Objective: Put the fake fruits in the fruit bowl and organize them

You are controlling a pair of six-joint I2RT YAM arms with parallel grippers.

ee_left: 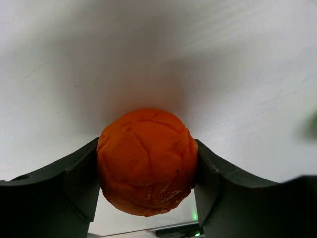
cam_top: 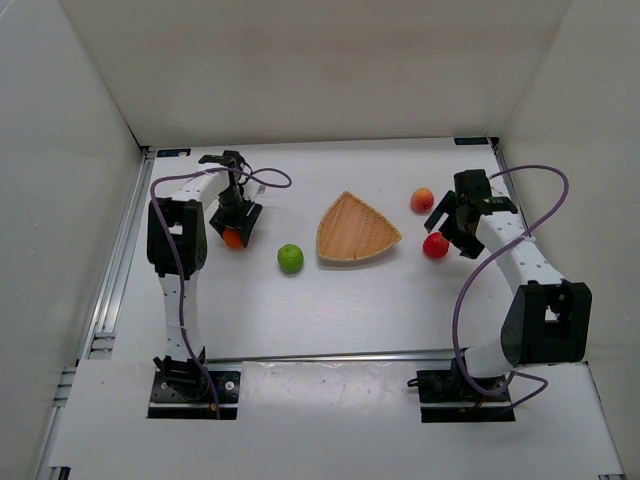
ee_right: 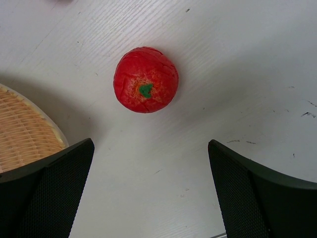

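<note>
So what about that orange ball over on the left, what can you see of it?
The orange is a round fake fruit, bright orange with creased, slightly shiny skin. Two dark fingers of the left arm press its opposite sides. It is at the left of the white table, left of the green apple and apart from the basket. Whether it rests on the table is unclear.

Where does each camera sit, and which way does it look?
Top: fixed above and behind the arms, looking down on the table; left arm and right arm show whole.
Left wrist: on the left arm, looking along its left fingers, closed on the orange.
Right wrist: on the right arm, looking down past its open right fingers at the red apple and basket rim.
Shared: top and right wrist both show apple and basket.
</note>
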